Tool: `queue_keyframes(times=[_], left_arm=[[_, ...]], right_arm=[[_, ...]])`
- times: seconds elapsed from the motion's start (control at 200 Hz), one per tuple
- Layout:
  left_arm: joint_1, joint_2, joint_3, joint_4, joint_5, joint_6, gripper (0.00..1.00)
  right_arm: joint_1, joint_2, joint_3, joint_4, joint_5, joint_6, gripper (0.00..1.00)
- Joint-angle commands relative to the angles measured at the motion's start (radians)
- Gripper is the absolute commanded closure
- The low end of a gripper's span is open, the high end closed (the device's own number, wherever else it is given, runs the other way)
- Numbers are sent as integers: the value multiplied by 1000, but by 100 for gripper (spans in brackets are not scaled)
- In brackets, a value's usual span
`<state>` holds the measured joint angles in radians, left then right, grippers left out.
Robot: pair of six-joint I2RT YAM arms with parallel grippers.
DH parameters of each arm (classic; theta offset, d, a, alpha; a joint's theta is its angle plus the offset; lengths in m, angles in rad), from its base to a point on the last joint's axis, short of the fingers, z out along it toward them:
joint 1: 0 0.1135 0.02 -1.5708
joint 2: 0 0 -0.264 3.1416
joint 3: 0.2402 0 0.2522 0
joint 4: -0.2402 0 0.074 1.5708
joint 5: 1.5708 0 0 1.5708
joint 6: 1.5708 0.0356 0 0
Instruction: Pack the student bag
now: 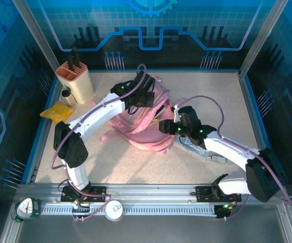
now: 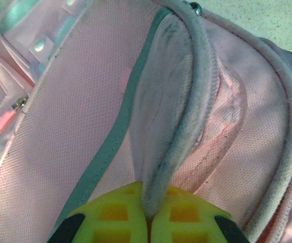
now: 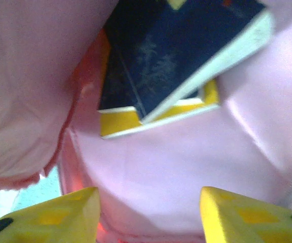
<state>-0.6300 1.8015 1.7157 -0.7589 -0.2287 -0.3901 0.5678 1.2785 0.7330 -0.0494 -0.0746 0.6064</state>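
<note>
The student bag (image 1: 147,132), soft and pink, lies in the middle of the table with its mouth toward the right. My left gripper (image 1: 142,97) is over its far side. In the left wrist view that gripper (image 2: 153,223) is shut on the bag's padded grey-pink rim (image 2: 186,116) and holds it up. My right gripper (image 1: 167,126) is at the bag's mouth. In the right wrist view it (image 3: 148,215) stands open inside the pink lining (image 3: 176,167), nothing between its fingers. Just beyond them, inside the bag, lie a dark blue book (image 3: 171,55) and a yellow-edged one (image 3: 118,124).
A peach holder (image 1: 76,78) with dark handles stands at the back left, with a small bottle (image 1: 67,96) and a yellow packet (image 1: 57,111) beside it. A flat pale item (image 1: 199,149) lies under my right arm. Blue walls ring the table.
</note>
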Motion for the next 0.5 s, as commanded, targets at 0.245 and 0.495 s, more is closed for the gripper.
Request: queue_keyframes(times=[0.245, 0.495], left_arm=[[0, -210, -292, 194, 204, -107, 57], [71, -451, -622, 279, 184, -222, 40]], right_arm=[[-25, -169, -37, -295, 75, -135, 32], [-20, -158, -30, -337, -27, -117, 30]])
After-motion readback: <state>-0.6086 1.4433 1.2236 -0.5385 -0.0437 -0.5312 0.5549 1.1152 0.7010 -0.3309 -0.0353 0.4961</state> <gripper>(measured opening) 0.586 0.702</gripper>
